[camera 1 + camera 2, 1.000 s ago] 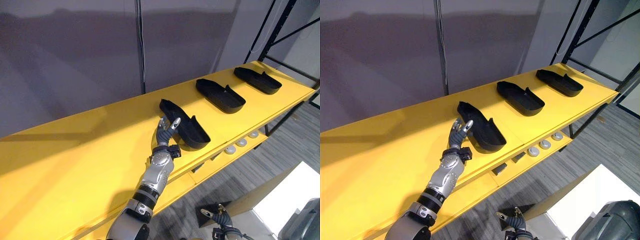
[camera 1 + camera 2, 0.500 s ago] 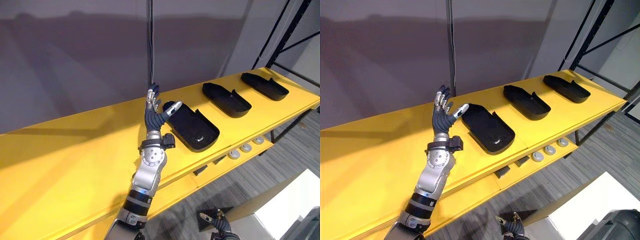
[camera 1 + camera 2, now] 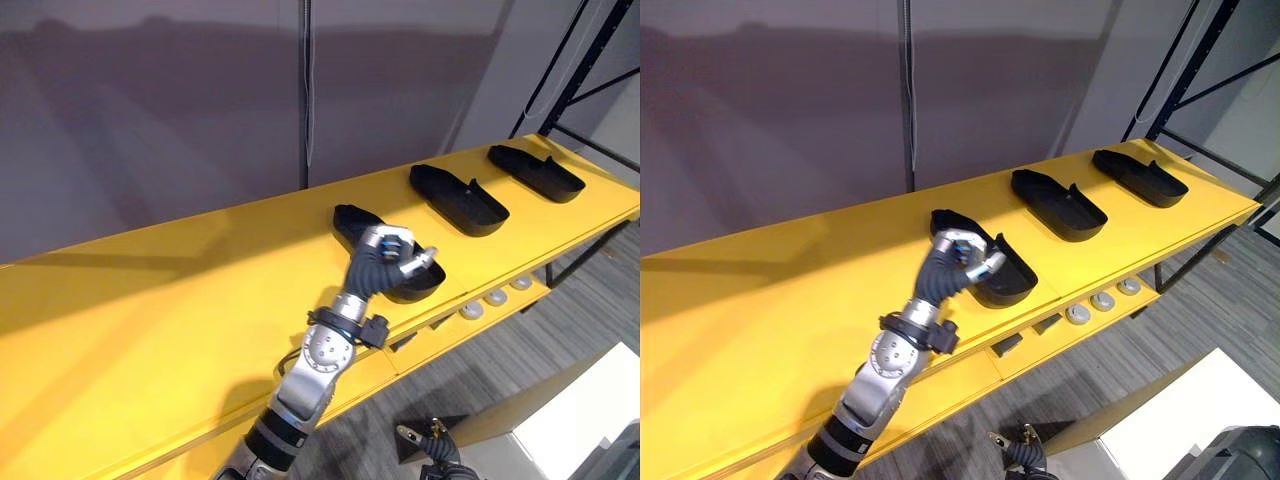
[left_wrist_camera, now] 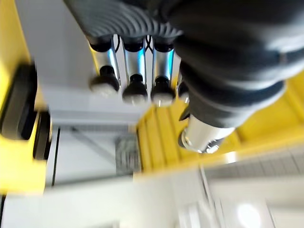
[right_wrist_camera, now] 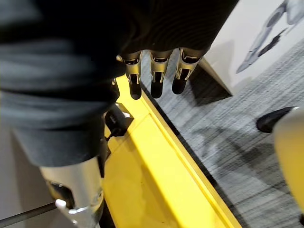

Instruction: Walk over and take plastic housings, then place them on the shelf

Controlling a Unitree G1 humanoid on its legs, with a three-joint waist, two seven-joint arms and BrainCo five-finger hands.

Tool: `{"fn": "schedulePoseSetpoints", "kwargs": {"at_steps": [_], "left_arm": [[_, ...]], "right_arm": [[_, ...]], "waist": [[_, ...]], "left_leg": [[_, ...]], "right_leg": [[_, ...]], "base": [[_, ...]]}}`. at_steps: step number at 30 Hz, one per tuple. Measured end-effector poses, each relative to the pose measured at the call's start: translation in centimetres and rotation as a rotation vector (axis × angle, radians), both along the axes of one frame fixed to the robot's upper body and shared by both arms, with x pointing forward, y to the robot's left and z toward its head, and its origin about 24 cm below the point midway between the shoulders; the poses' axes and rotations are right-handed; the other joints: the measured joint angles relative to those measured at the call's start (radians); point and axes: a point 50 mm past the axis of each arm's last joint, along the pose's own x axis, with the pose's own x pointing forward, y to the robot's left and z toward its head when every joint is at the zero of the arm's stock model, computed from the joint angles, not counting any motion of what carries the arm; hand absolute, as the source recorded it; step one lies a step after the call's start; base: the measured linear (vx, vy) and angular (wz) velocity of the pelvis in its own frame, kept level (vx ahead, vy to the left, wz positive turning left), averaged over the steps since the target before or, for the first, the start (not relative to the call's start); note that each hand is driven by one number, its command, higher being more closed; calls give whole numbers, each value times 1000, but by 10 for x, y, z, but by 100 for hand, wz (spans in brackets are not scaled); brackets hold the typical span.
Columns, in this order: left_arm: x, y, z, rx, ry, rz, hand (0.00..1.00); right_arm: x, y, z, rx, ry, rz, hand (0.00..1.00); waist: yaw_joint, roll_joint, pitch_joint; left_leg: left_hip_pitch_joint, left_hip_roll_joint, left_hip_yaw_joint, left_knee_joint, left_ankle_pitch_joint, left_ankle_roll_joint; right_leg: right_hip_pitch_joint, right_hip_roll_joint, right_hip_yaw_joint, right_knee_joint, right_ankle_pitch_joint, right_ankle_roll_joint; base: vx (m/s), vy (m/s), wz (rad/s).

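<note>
Shelf: long yellow shelf (image 3: 150, 320) is running along a grey wall (image 3: 150, 100), with a black frame (image 3: 570, 60) standing at its far end.
Nearest housing: the nearest housing (image 3: 1012, 283) is lying open side up close to the shelf's front edge, and it looks set down rather than carried.
Other housings: the middle housing (image 3: 460, 200) and the far housing (image 3: 537, 172) are sitting farther along the same board, well apart from each other.
Left hand: the left hand (image 3: 385, 262) is hanging over the near end of the nearest housing. Its fingers are curling inward with nothing between them in the wrist view. Whether it is brushing the rim, I cannot tell.
Right hand: the right hand (image 3: 432, 437) is dangling low above the grey floor (image 3: 560, 330), fingers relaxed and carrying nothing.
Progress: all three housings are resting on the shelf and neither hand is carrying one — the placing appears finished for these.
Remaining: the left hand is probably due to clear the shelf. Whether more housings are waiting elsewhere, nothing is showing.
</note>
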Motion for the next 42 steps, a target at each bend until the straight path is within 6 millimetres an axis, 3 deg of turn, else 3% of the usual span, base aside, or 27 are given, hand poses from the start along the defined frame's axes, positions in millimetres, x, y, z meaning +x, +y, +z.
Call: {"fn": "schedulePoseSetpoints", "kwargs": {"at_steps": [7, 9, 15, 19, 26, 30, 42], "left_arm": [[-2, -32, -35, 226, 47, -166, 100], [0, -36, -42, 278, 54, -170, 100], [7, -45, -57, 397, 69, -156, 100], [16, -36, -75, 477, 116, -91, 100], [29, -21, -94, 558, 176, 0, 100], [40, -7, -94, 528, 208, 108, 100], [47, 0, -91, 475, 237, 193, 100]], "right_arm": [[-1, -4, -4, -3, 27, 19, 0], [4, -3, -3, -2, 18, 25, 0], [6, -12, -1, -28, 15, 31, 0], [17, -15, 3, -39, -13, 38, 0], [27, -13, 6, -38, -37, 43, 0], [30, -12, 7, -37, -44, 42, 0], [22, -14, 4, -51, -31, 18, 0]], "waist": [[-31, 2, 1], [-50, 6, 4], [-67, 25, 19], [-82, 45, 49], [-98, 51, 83], [-101, 50, 105], [-112, 50, 134]], "left_leg": [[-3, -2, 19, -1, 0, 0], [-7, -4, 24, 0, 1, 1], [-6, -6, 39, -3, 1, 1], [0, -7, 59, -12, 2, 0], [3, -2, 61, -48, 23, -5], [10, -1, 68, -49, 23, -5], [10, 13, 82, -69, 38, -13]], "right_leg": [[-20, 2, 21, 10, 1, 0], [-29, 3, 29, 15, 1, 0], [-37, 4, 40, 17, 2, 2], [-44, 12, 58, 11, 10, 1], [-41, 20, 56, -23, 30, -3], [-36, 21, 58, -28, 33, -3], [-45, 32, 62, -43, 51, -6]], "base": [[-13, 2, -8], [-27, 4, -11], [-17, 5, -7], [-13, 6, -14], [-4, 1, 0], [-35, 4, -4], [-44, -5, -3]]}}
